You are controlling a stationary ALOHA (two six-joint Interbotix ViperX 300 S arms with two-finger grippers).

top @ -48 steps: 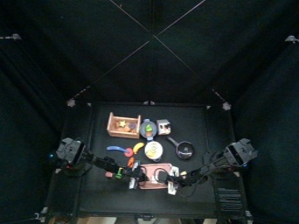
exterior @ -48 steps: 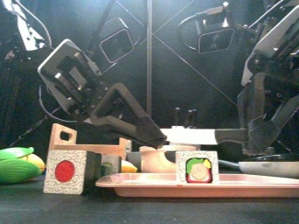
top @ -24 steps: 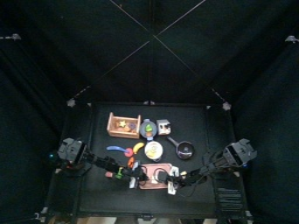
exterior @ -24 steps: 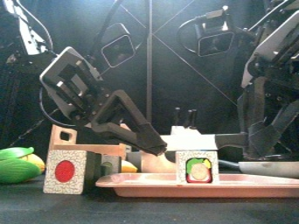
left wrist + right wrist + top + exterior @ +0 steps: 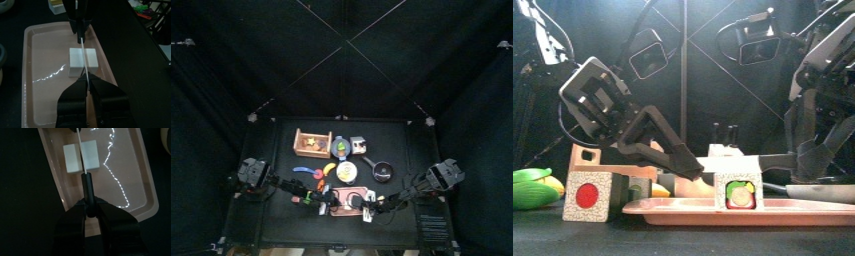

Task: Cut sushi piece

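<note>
Cutting is the step in hand, by my reckoning: the sushi piece (image 5: 736,191) stands on the pink tray (image 5: 673,209) near the table's front edge, and a thin knife blade (image 5: 84,75) lies straight across its white top, dividing it into two halves in both wrist views. The left gripper (image 5: 87,89) has its jaws pressed together on the near end of that blade, and the right gripper (image 5: 87,203) is clamped on the black knife handle (image 5: 85,185) at the other end, so both arms hold the one tool from opposite sides. From the front, the blade sits level at the top of the piece, roughly where the white wrap meets its green-and-orange face; I judge the cut barely begun, if begun at all. The next move, I'd say, calls for an even downward press from both arms together, keeping the blade level so the piece doesn't tip or skid on the smooth tray. How deep the edge has gone I can't tell: the wrist views look down on it and show only a line. In the top view the tray and both grippers are tiny and merge into a dark cluster. The wooden block with the red dot (image 5: 589,193) and the green toy (image 5: 532,187) crowd the front view's left, and the left arm's linkage hides what stands behind the tray there.
</note>
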